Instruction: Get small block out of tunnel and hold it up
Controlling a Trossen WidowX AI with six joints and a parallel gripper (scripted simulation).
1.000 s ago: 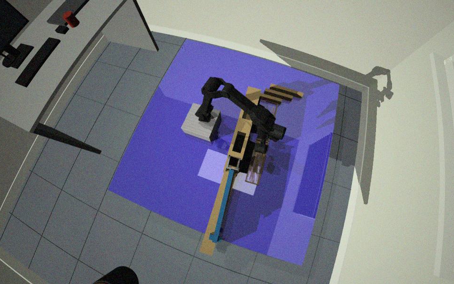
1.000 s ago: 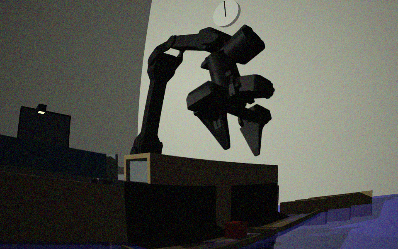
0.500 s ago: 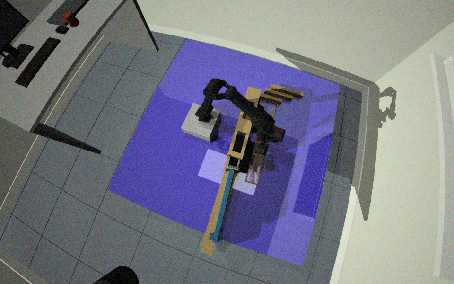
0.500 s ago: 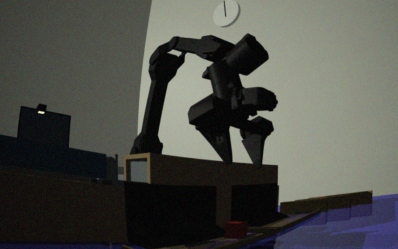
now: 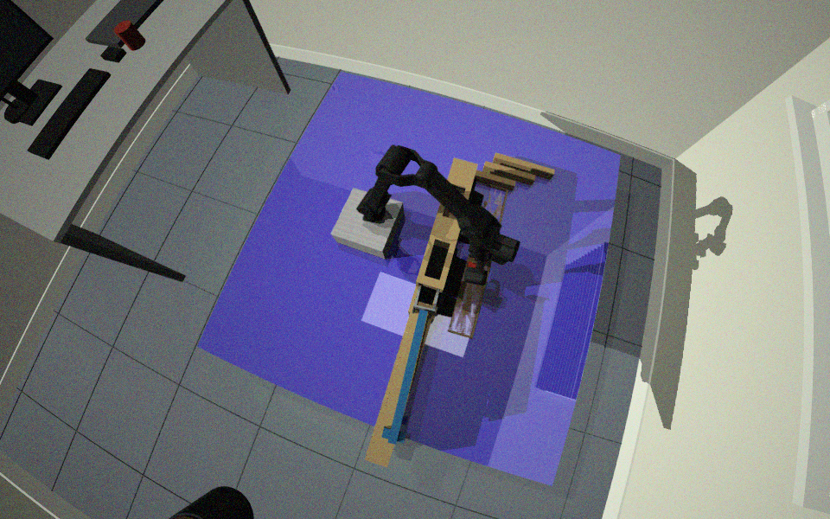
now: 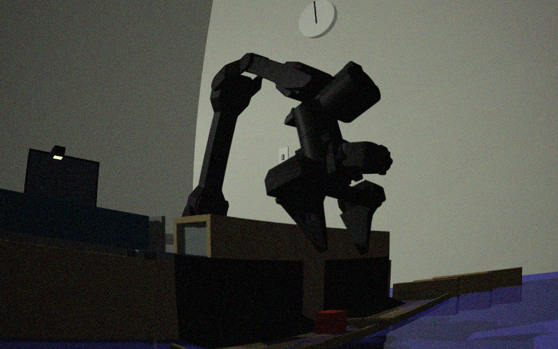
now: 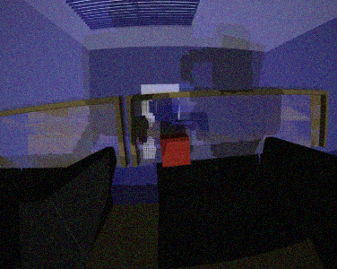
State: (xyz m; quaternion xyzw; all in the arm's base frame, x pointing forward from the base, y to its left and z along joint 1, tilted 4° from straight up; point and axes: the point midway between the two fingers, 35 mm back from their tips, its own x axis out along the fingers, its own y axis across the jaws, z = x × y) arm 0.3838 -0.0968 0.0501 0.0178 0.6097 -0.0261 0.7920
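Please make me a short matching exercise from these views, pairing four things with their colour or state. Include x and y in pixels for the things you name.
1. block (image 5: 472, 263) (image 6: 331, 321) (image 7: 176, 151)
2. gripper (image 5: 475, 263) (image 6: 343, 250) (image 7: 192, 149)
3. long bar (image 5: 411, 374) (image 6: 77, 223)
4. strips (image 5: 508, 171) (image 6: 489, 277)

A. wooden, lying in a group
B. red, outside the tunnel
C. fingers apart, holding nothing
D. blue

Pairs: 1-B, 2-C, 3-D, 4-A

High overhead view, tilted, taking in the whole blue mat (image 5: 264, 283). Low side view, close, facing the wall past the arm (image 5: 463, 206) (image 6: 225, 142). Wrist view between the pincer's (image 5: 475, 273) (image 6: 344, 249) (image 7: 188, 179) fingers; all three share the pincer.
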